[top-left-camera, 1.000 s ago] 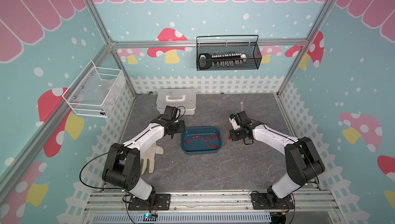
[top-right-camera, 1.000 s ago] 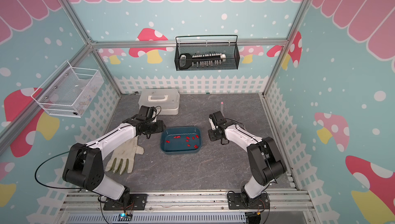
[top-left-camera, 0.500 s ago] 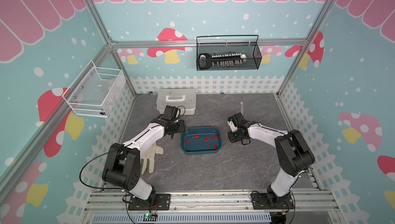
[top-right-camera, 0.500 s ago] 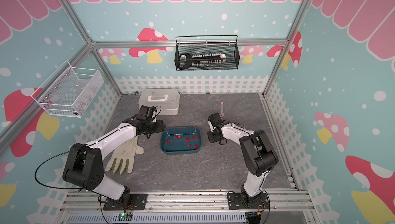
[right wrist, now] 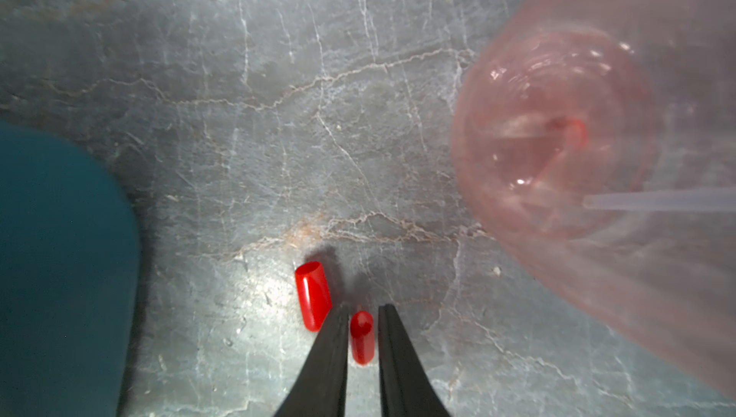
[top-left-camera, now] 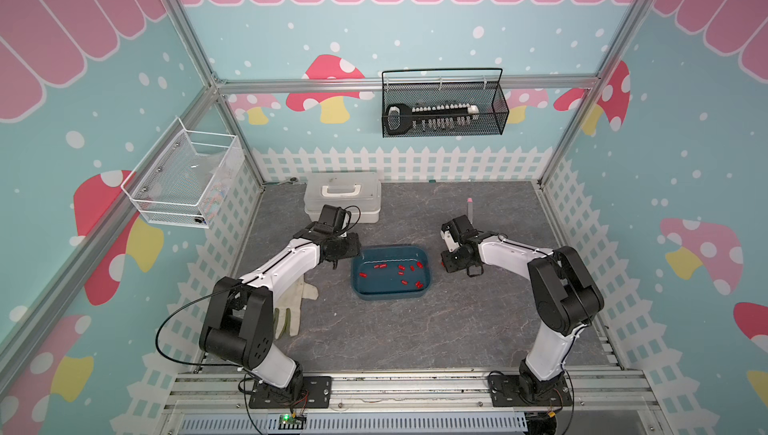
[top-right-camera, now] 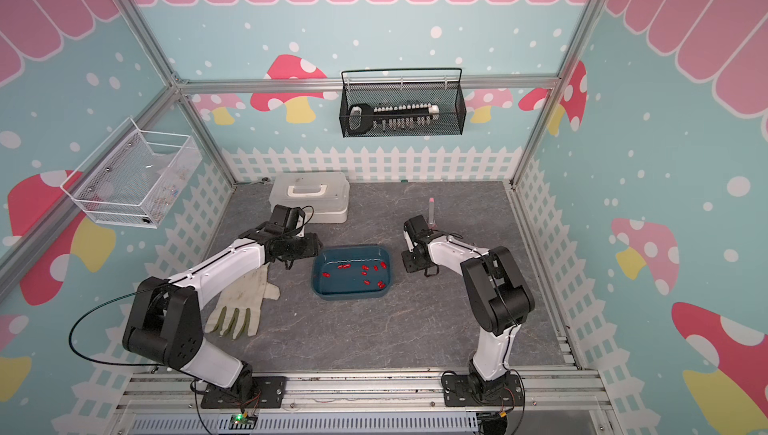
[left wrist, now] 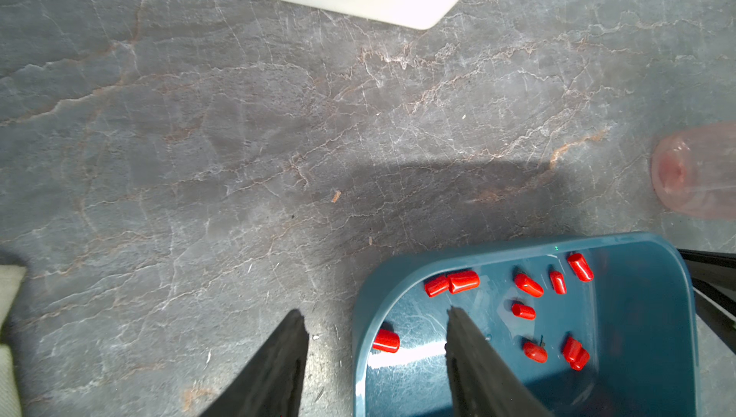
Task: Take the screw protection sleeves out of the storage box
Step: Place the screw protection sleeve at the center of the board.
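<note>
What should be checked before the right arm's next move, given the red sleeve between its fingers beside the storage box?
1. The sleeve between the right tool fingers is outside the storage box, over the table: ok.
2. That sleeve is released: cannot tell; the fingers stand narrowly apart around it.
3. The second sleeve, lying on the table, is clear of the fingers: cannot tell; one finger overlaps its end.
4. The left tool is open, empty and straddling the box wall: ok.
5. The box is emptied: not ok; about ten sleeves lie inside.
</note>
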